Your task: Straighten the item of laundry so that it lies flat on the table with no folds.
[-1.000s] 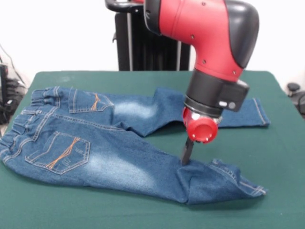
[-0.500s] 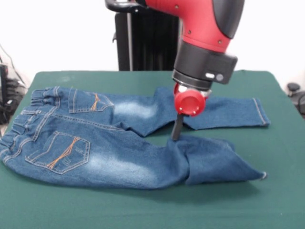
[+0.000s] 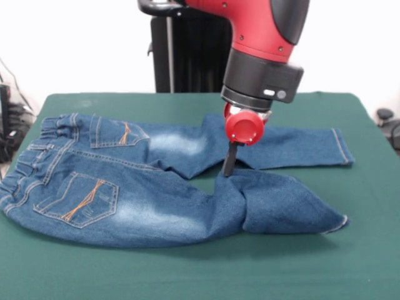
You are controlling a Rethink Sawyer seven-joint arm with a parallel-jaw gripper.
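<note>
The blue denim jeans lie on the green table, waistband at the left and orange-stitched back pockets facing up. The far leg lies straight, pointing right. The near leg is creased at the knee, and its lower part lies bunched, with the cuff at the right. My gripper comes down from the red arm between the two legs. It appears shut on the near leg's upper edge at the crease. Only one dark finger shows.
The black pedestal stands at the table's far edge. The arm's red and black wrist hangs over the far leg. Dark equipment shows beyond the table's left edge and right edge.
My gripper has moved left and towards the far side, pulling the near leg's crease with it. The lower leg has shifted back and spread wider.
</note>
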